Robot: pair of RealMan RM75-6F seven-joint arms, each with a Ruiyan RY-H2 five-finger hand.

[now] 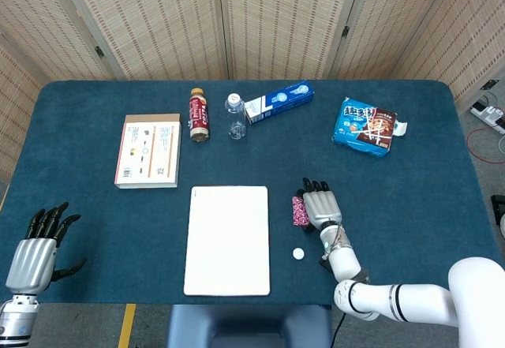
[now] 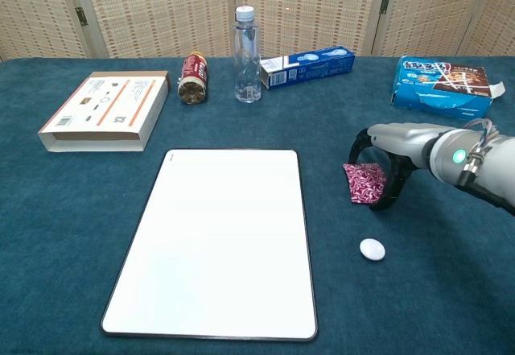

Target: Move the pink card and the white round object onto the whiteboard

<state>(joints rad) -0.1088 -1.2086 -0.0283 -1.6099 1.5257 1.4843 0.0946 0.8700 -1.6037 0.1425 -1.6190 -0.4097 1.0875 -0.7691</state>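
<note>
Pink card (image 2: 366,183) is tilting in right hand (image 2: 394,150), fingers (image 2: 386,187) pinching its edge; thin grip risking slip short of whiteboard (image 2: 217,242).

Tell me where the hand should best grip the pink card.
Probably by its long edges, from above and the right. The card lies nearly flat beside the whiteboard, and the right hand already arches over it, fingers down on either side; whether it has closed on it is unclear.
</note>
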